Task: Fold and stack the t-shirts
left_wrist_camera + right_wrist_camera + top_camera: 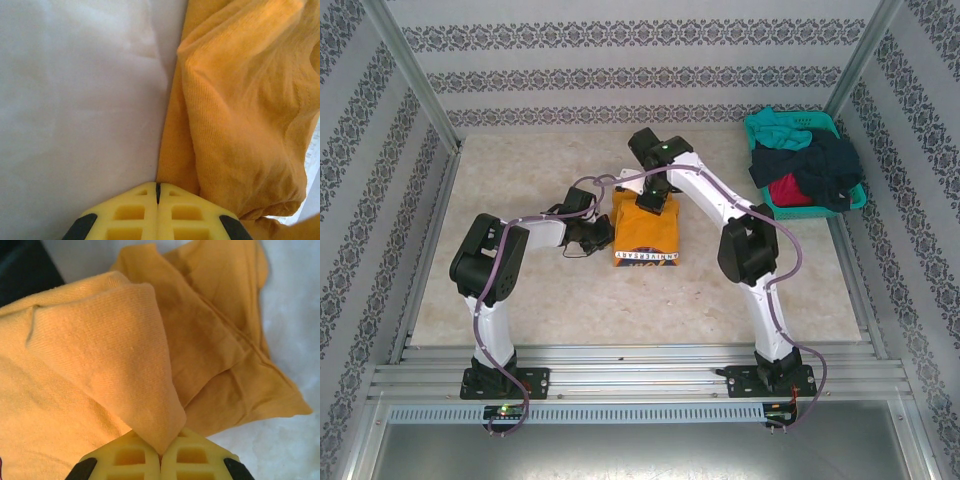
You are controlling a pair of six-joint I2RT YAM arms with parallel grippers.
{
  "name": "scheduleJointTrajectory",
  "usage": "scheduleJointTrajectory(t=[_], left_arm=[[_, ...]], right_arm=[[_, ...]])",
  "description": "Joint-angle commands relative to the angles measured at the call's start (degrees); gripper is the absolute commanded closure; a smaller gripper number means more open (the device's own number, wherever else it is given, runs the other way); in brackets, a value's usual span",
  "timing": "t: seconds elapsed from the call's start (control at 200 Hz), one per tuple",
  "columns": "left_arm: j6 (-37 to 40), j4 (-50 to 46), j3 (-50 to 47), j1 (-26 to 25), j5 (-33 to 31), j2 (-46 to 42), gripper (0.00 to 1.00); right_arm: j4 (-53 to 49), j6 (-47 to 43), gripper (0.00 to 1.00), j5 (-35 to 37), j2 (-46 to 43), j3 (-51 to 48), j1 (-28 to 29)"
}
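Note:
An orange-yellow t-shirt (pixel 645 238) lies partly folded at the middle of the table, white lettering along its near edge. My right gripper (pixel 652 205) hangs over the shirt's far part. In the right wrist view it (pixel 161 452) is shut on a raised fold of the orange cloth (pixel 105 340). My left gripper (pixel 603 237) sits at the shirt's left edge. Seen from the left wrist, the left gripper (pixel 158 186) is shut, its tips touching the cloth's edge (pixel 240 110), with no cloth visible between them. More t-shirts, teal (pixel 780 132), dark navy (pixel 817 165) and red (pixel 790 190), are piled in the basket.
The teal mesh basket (pixel 820 122) stands at the table's far right corner. Metal frame posts and patterned walls enclose the table on three sides. Bare pale tabletop (pixel 520 290) spreads left of and in front of the orange shirt.

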Motion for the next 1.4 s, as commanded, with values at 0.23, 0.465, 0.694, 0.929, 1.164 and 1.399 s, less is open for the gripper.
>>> scheduleJointTrajectory(t=[0.23,0.465,0.694,0.929,1.164,1.399], left_arm=[[2.0,-6.3,0.4,0.6,-0.1,2.3,1.0],[2.4,-7.1,0.7,0.6,-0.2,2.3,1.0],[2.3,-7.6,0.8,0.7,-0.6,1.9,1.0],[2.2,-7.3,-2.9,0.8,-3.4,-3.3,0.96],[4.9,-5.6,-8.6,1.1,-8.2,-15.4,0.64],[5.5,-0.8,-3.5,1.0,-7.5,-14.1,0.06]], right_arm=[[5.8,2.0,1.0,3.2,5.9,6.2,-0.9],[9.6,3.4,1.0,5.6,9.0,8.4,-1.1],[14.3,8.7,0.48,2.3,7.2,7.5,-1.9],[30.1,23.7,0.19,-6.3,-5.9,-10.2,-5.5],[35.6,53.6,0.17,-12.9,-13.2,-27.5,-11.3],[34.2,60.8,0.24,-23.0,-8.4,-29.7,-12.5]])
